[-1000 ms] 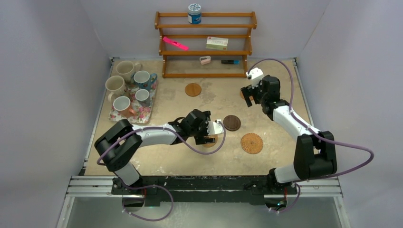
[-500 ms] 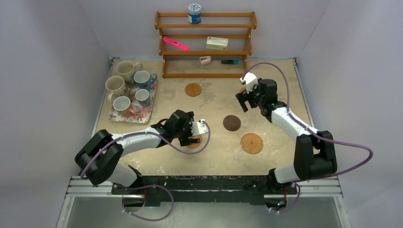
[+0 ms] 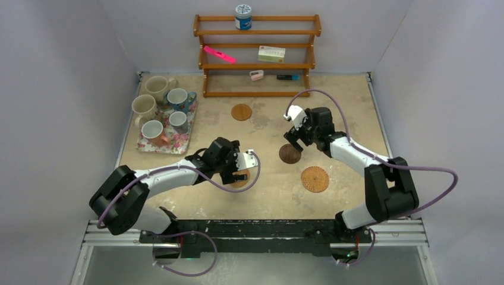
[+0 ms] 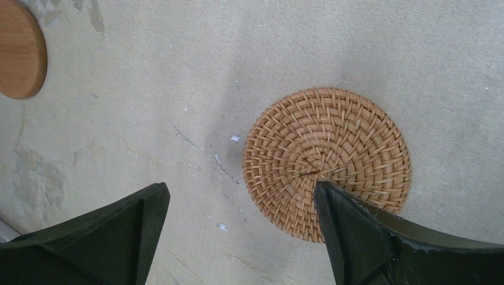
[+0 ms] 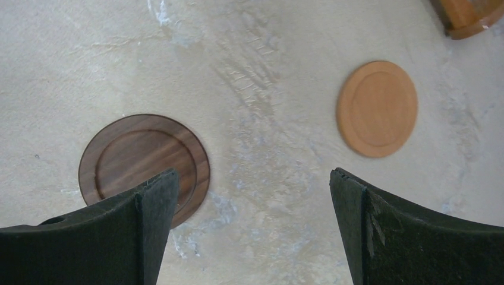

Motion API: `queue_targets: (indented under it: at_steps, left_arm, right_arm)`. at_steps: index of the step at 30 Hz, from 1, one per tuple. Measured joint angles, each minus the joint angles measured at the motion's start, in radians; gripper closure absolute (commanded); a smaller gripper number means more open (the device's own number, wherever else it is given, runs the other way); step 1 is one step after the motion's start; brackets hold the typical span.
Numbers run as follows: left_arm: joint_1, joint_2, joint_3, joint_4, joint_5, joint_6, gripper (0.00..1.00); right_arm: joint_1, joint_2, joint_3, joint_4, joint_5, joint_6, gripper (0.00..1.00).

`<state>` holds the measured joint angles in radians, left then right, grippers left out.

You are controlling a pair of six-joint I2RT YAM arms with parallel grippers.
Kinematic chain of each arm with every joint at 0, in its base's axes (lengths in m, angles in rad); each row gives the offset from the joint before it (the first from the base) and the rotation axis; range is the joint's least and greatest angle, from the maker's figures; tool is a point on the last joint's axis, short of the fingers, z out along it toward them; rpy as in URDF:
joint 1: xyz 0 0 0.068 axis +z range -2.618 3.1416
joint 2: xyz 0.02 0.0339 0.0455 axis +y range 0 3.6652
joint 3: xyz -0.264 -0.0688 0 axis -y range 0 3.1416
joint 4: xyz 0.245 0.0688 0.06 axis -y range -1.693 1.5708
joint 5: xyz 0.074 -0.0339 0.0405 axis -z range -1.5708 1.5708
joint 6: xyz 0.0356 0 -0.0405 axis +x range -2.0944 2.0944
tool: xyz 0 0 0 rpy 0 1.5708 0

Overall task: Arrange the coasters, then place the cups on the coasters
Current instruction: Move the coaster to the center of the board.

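Several cups [image 3: 153, 129] stand on a floral mat [image 3: 172, 141] at the far left. On the table lie a smooth tan coaster [image 3: 241, 111], a dark brown coaster [image 3: 289, 155], a woven coaster [image 3: 314, 179] and a second woven coaster [image 3: 239, 180] partly under my left gripper [image 3: 241, 173]. That gripper [image 4: 238, 190] is open, and its right finger [image 4: 356, 237] overlaps the woven coaster's [image 4: 327, 154] near edge. My right gripper [image 3: 293, 143] hangs open just above the dark brown coaster [image 5: 136, 160], holding nothing. Its wrist view also shows the tan coaster [image 5: 377, 108].
A wooden shelf rack [image 3: 257, 56] stands at the back with a blue-and-white canister [image 3: 243, 16] on top and small items on its shelves. The same smooth tan disc [image 4: 18, 53] shows at the left wrist view's top left. Grey walls close in the table.
My left arm has drawn back to the left, and the woven coaster under its fingers has slid left with it. My right gripper has swung left and nearer, over the dark brown coaster.
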<state>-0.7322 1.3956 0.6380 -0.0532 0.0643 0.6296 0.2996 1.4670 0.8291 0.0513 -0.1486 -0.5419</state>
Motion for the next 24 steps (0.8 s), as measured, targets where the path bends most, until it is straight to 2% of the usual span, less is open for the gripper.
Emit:
queue_targets:
  at_steps: [8,13,24]
  left_arm:
    - [0.009,-0.081,0.021,-0.041,0.052,-0.025,0.00]
    - [0.042,-0.154,0.021,-0.032,0.062,-0.041,0.00]
    - [0.274,-0.252,-0.072,0.139,-0.010,-0.107,0.00]
  right_arm:
    - [0.073,0.132,-0.010,0.032,0.043,-0.024,0.01]
    - [0.127,0.160,-0.013,0.107,0.075,-0.027,0.01]
    - [0.185,0.266,0.062,0.214,0.129,-0.005,0.01]
